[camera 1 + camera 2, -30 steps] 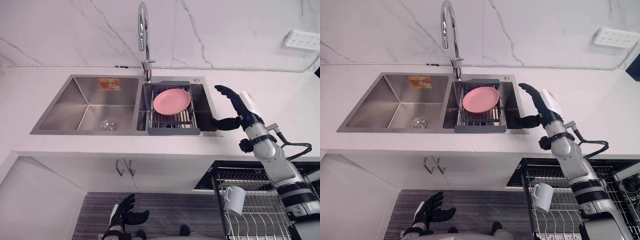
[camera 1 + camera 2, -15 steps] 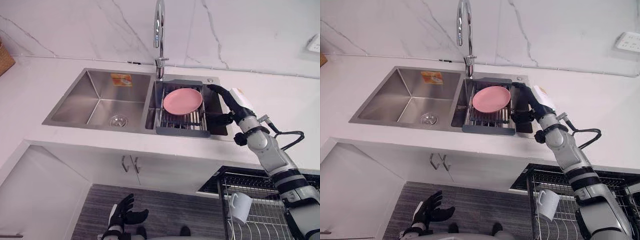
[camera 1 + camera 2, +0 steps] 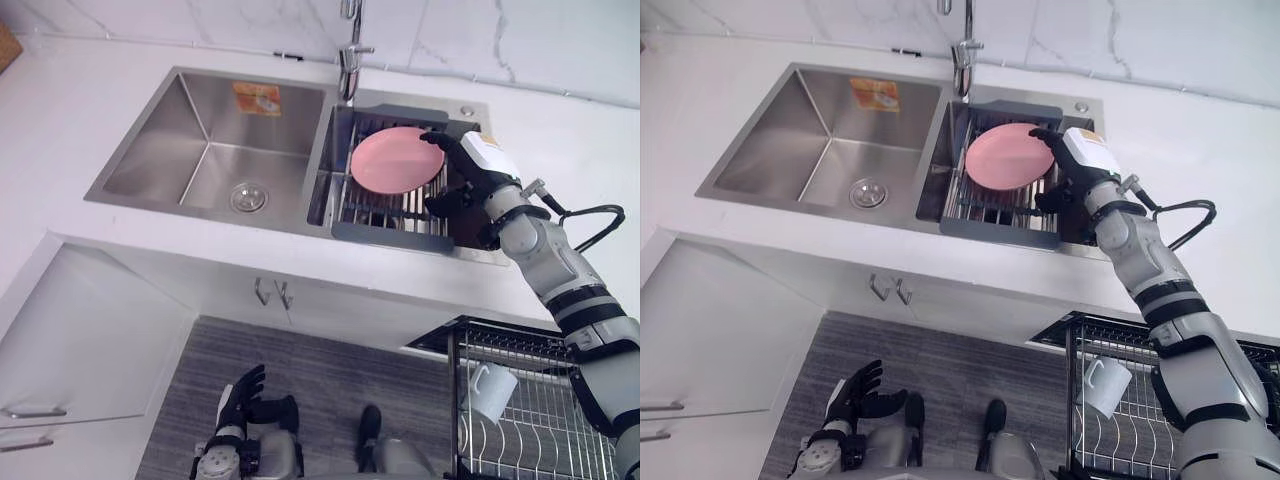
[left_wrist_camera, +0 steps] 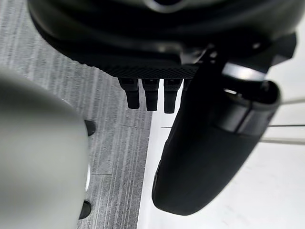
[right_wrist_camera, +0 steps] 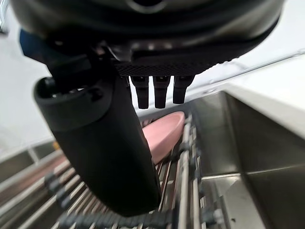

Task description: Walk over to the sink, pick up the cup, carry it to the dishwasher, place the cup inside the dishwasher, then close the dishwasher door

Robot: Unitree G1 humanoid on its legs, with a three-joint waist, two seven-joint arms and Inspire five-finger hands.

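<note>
A white cup (image 3: 487, 391) hangs mouth-down on the wire dishwasher rack (image 3: 545, 425) at the lower right. My right hand (image 3: 465, 168) is open over the right basin of the sink (image 3: 160, 140). Its fingertips reach the right rim of a pink plate (image 3: 395, 160), and I cannot tell whether they touch it. The plate leans in a grey drying rack (image 3: 390, 218) set in that basin. In the right wrist view the fingers (image 5: 155, 93) are straight, with the plate (image 5: 164, 136) just past them. My left hand (image 3: 243, 398) hangs open low over the floor.
The left basin holds only its drain (image 3: 247, 197). A chrome faucet (image 3: 350, 55) rises behind the divider. White counter runs on both sides of the sink. Cabinet doors with handles (image 3: 272, 293) sit below it, above a grey striped floor (image 3: 340, 380).
The camera has tilted down and shifted. My right hand has moved left from the counter beside the sink to over the drying rack, up against the plate's rim. The left hand stays low.
</note>
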